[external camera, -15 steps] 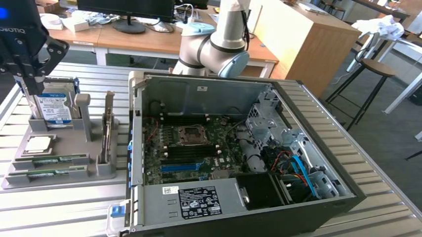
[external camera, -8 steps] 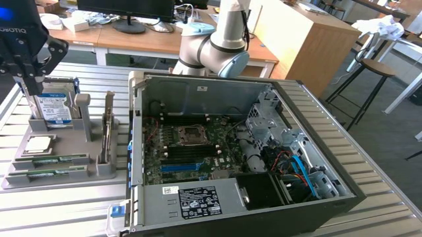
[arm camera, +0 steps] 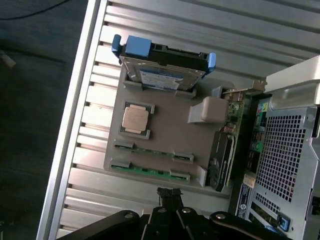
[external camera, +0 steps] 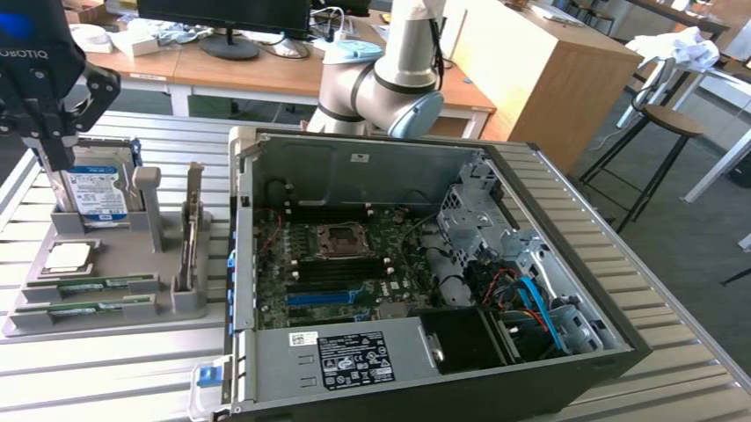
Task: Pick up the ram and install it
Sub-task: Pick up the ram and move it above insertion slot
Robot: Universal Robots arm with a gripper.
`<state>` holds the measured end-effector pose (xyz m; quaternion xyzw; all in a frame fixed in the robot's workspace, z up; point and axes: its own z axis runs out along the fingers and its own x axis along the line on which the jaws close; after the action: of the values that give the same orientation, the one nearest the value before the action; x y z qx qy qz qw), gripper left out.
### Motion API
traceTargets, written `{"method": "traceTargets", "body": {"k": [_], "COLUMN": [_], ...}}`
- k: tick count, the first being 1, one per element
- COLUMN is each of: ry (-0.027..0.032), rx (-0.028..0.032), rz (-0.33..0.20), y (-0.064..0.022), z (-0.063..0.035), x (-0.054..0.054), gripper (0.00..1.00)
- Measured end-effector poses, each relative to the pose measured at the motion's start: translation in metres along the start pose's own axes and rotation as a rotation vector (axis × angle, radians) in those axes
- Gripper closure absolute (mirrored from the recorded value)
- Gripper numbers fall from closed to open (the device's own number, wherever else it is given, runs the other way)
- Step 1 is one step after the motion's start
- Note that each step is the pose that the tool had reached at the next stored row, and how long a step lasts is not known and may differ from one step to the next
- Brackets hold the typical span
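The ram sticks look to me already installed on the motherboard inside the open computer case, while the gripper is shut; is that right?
Not quite: the exterior view shows both ram sticks lying in the grey holder beside the open computer case, not on the motherboard. The gripper is shut.

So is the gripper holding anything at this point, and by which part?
Nothing is held. The gripper, fingers shut with nothing between them, hangs near the grey tray; both ram sticks lie in its slots.
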<state>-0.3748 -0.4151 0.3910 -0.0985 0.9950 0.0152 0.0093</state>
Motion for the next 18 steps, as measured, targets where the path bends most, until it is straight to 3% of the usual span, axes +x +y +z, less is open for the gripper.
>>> {"method": "traceTargets", "body": {"k": [18], "ry": [0.0127], "rx": [0.0327], "rz": [-0.189], "y": [0.0024], "z": [0.0002], "x": [0.0028], "gripper": [0.90]}}
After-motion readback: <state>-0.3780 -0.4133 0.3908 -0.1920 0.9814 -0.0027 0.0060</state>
